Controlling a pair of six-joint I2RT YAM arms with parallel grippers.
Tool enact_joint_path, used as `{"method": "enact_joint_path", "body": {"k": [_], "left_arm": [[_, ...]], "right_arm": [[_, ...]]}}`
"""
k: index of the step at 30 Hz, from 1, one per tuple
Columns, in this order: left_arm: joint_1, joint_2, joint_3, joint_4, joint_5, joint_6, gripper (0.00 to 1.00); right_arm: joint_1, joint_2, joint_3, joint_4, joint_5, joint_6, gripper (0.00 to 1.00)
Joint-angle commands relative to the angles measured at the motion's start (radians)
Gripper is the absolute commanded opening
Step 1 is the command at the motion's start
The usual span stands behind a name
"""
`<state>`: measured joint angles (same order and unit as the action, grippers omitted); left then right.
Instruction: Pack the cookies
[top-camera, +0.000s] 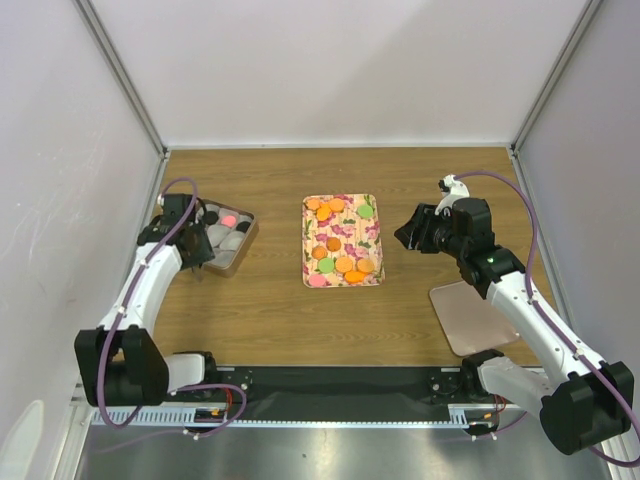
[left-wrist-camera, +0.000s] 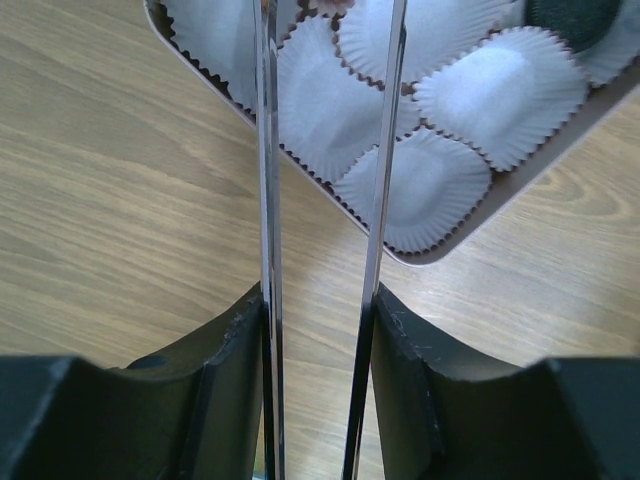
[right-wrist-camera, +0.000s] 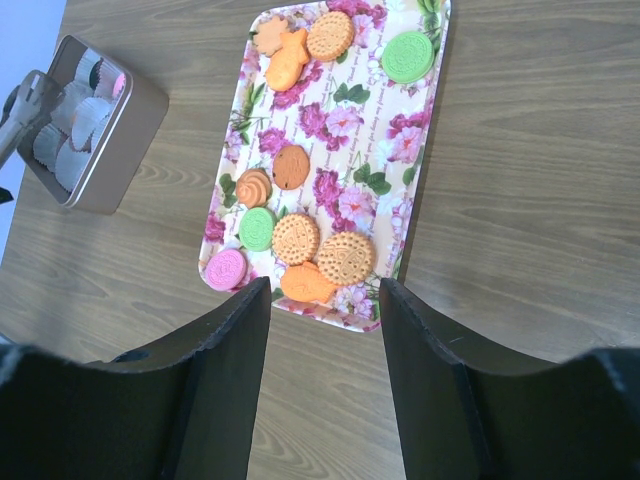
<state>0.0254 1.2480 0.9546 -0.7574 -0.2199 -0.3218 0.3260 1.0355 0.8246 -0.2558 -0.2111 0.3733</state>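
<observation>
Several cookies (right-wrist-camera: 297, 238) in orange, green and pink lie on the floral tray (right-wrist-camera: 430, 130) in the middle of the table (top-camera: 343, 266). A pink cookie (top-camera: 228, 217) and two black cookies (left-wrist-camera: 573, 18) sit among white paper cups (left-wrist-camera: 505, 95) in the metal tin (top-camera: 246, 248) at the left. My left gripper (top-camera: 196, 254) hovers over the tin's near-left edge, shut on metal tongs (left-wrist-camera: 268, 150) whose two blades stand apart over the cups. The tongs' tips are cut off at the top of the left wrist view. My right gripper (top-camera: 410, 235) hangs open and holds nothing, just right of the tray (right-wrist-camera: 325, 285).
A pale pink lid (top-camera: 472, 316) lies flat on the table at the near right, beside the right arm. White walls enclose the wooden table on three sides. The tin (right-wrist-camera: 120, 150) stands well left of the tray.
</observation>
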Motion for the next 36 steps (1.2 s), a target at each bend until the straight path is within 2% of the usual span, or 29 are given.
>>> {"method": "enact_joint_path", "body": {"k": [1, 8, 13, 14, 22, 31, 36], "left_arm": [[0.011, -0.071, 0.027, 0.012, 0.046, 0.003, 0.46], [-0.025, -0.165, 0.024, -0.023, 0.088, 0.013, 0.46], [-0.197, -0.156, 0.084, -0.045, 0.051, -0.025, 0.46], [-0.259, -0.136, 0.098, -0.049, 0.041, -0.031, 0.46], [-0.508, 0.022, 0.206, 0.015, 0.037, -0.063, 0.47], [-0.654, 0.244, 0.289, 0.110, 0.085, -0.071, 0.49], [-0.680, 0.347, 0.346, 0.125, 0.087, -0.069, 0.49]], "right_arm": [[0.004, -0.012, 0.010, 0.026, 0.003, 0.003, 0.53], [0.002, 0.011, 0.010, 0.026, 0.019, 0.001, 0.53], [-0.002, 0.040, 0.011, 0.029, 0.032, -0.001, 0.53], [-0.001, 0.058, 0.010, 0.032, 0.030, -0.002, 0.53], [-0.012, 0.139, 0.010, 0.052, 0.029, -0.007, 0.51], [-0.033, 0.141, 0.005, 0.050, 0.070, -0.022, 0.52], [-0.042, 0.150, 0.010, 0.050, 0.072, -0.022, 0.52]]}}
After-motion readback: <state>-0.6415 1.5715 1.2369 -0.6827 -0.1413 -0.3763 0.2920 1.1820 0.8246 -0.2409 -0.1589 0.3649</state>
